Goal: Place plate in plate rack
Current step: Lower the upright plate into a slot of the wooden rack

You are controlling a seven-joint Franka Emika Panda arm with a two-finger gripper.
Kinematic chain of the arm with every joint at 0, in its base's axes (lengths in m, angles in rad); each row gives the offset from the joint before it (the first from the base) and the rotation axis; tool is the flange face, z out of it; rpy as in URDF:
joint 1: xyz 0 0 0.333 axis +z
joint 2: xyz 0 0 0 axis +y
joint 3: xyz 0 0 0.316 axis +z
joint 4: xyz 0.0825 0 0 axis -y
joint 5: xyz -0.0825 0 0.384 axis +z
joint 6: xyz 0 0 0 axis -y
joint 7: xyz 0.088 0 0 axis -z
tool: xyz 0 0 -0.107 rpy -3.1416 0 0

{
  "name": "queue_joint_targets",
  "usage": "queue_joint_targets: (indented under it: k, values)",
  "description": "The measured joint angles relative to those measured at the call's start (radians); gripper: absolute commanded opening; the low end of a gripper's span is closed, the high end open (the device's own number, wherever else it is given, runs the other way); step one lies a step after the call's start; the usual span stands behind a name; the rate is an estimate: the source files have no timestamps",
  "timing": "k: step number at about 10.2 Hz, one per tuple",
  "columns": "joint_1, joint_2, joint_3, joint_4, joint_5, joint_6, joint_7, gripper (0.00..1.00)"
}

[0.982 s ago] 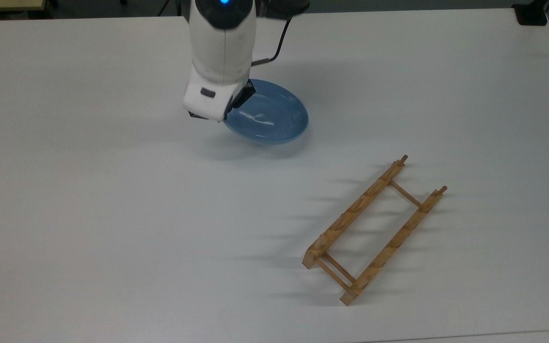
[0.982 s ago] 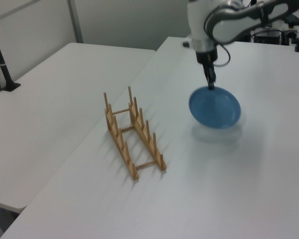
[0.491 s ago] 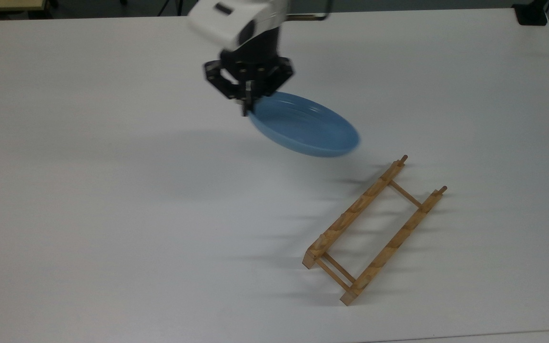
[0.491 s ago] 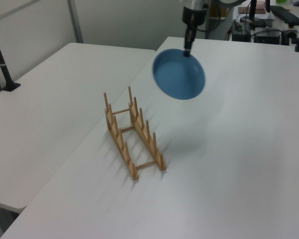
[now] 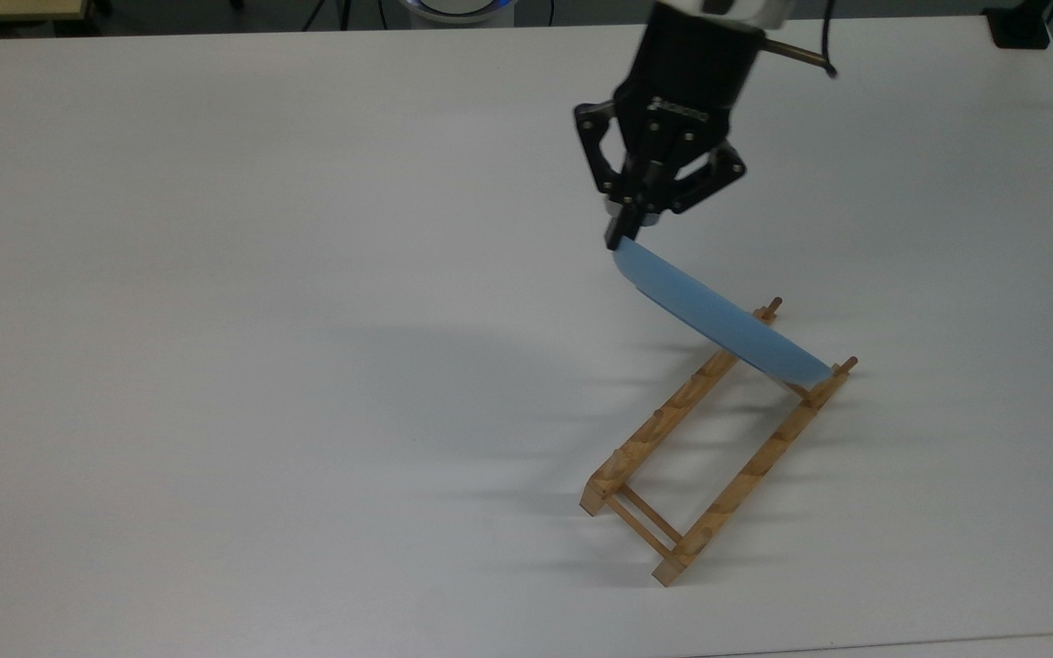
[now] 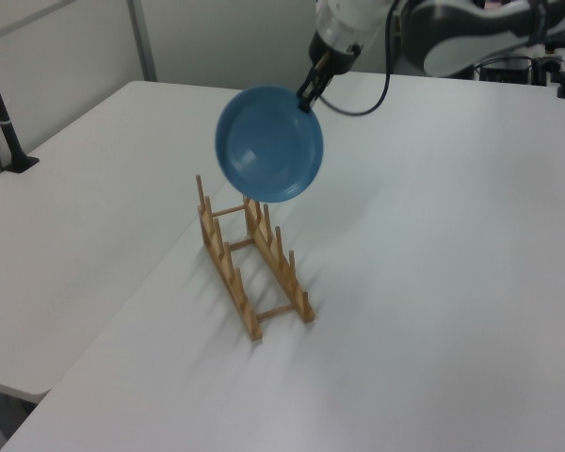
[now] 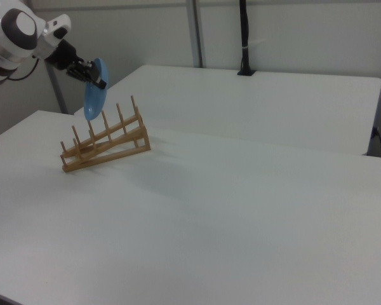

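Clamped on the rim of the plate [image 6: 269,144], at about 1 o'clock on its disc in the left view, the gripper [image 5: 620,236] carries it on edge, hanging nearly upright. I think this is so it can slip between the pegs. The plate hangs in the air above the far end of the plate rack [image 5: 717,444], seemingly not touching it. The arm [image 6: 452,38] reaches in from the table's [image 5: 216,366] far side, wrist tilted downward.
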Motion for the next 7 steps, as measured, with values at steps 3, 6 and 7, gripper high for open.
queue_joint_targets:
  k: [3, 6, 7]
  values:
    - [0.062, 0.056, 0.001, -0.003, -0.223, 0.017, 0.222, 0.0]
    - [0.086, 0.106, 0.001, -0.003, -0.275, 0.018, 0.253, 0.02]
    - [0.094, 0.119, 0.001, -0.003, -0.309, 0.018, 0.275, 0.03]
